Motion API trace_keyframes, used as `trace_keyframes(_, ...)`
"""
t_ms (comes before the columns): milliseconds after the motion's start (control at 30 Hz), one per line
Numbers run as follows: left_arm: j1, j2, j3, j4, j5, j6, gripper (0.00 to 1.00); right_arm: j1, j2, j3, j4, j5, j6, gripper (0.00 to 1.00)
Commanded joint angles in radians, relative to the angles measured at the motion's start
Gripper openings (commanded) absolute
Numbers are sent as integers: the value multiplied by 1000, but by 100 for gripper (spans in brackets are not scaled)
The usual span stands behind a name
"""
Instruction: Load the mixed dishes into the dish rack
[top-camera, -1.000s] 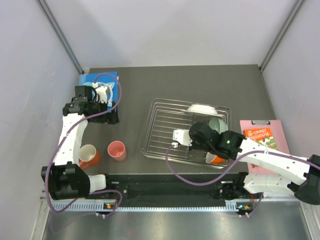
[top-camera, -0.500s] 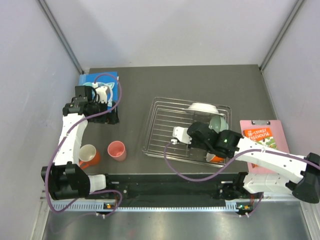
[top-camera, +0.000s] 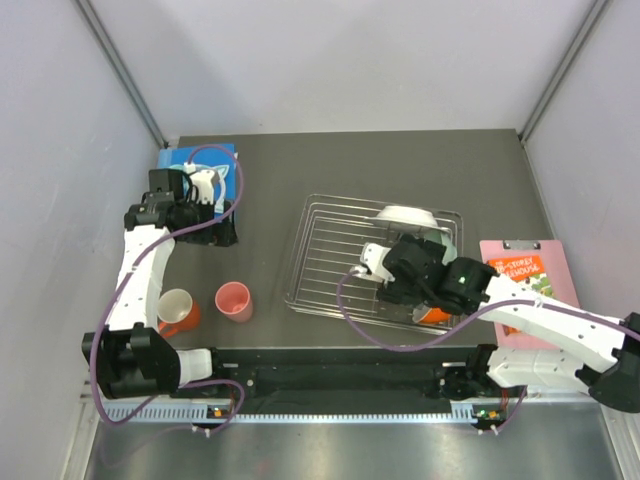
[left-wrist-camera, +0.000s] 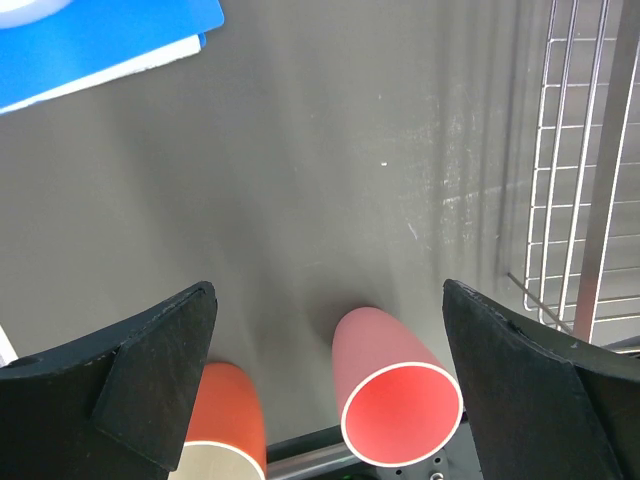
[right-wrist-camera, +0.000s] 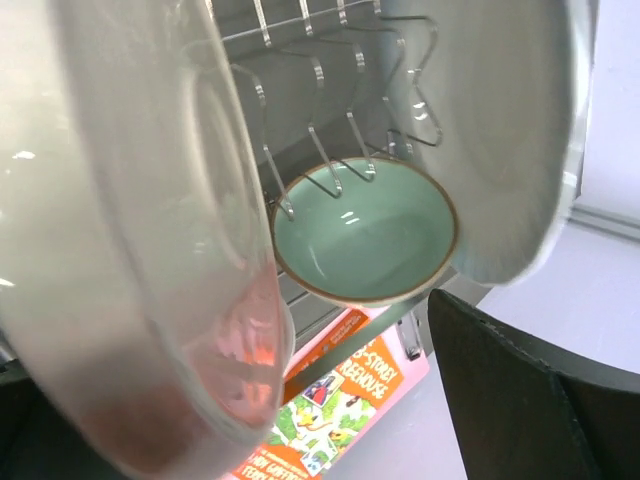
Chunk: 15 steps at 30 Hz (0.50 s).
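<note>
The dish rack (top-camera: 330, 262) lies right of centre. In it are the white plate (top-camera: 405, 215), the mint-green bowl (top-camera: 437, 246) and the orange bowl (top-camera: 432, 318). My right gripper (top-camera: 378, 262) hangs over the rack and is open. In its wrist view the pink-and-cream plate (right-wrist-camera: 130, 200) stands on edge close at the left and hides the left finger. The right finger (right-wrist-camera: 530, 400) is well clear of it. Beyond are the mint-green bowl (right-wrist-camera: 365, 232) and the white plate (right-wrist-camera: 490, 130). My left gripper (left-wrist-camera: 330, 300) is open and empty, high above the pink cup (left-wrist-camera: 400, 400) and the orange mug (left-wrist-camera: 228, 420).
A flat blue board (top-camera: 200, 165) lies at the back left, under the left gripper (top-camera: 205, 188). The pink cup (top-camera: 234, 301) and orange mug (top-camera: 177, 310) stand near the front left. A pink clipboard (top-camera: 525, 285) with an orange sheet lies right of the rack.
My right gripper has opened and shifted a little to the right over the rack. The left arm has not moved.
</note>
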Motion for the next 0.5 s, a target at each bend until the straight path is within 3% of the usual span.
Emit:
trace_keyframes(0, -2, 8, 48, -4, -8, 24, 99, 16, -73, 156, -35, 28, 86, 100)
trace_keyframes(267, -2, 6, 23, -63, -5, 91, 99, 97, -102, 395, -97, -62, 215, 100)
trace_keyframes(333, -2, -1, 8, -99, 10, 148, 99, 128, -96, 446, -48, 35, 299, 100)
trace_keyframes(467, -2, -40, -37, -165, -2, 240, 98, 165, -144, 393, 197, 31, 326, 100)
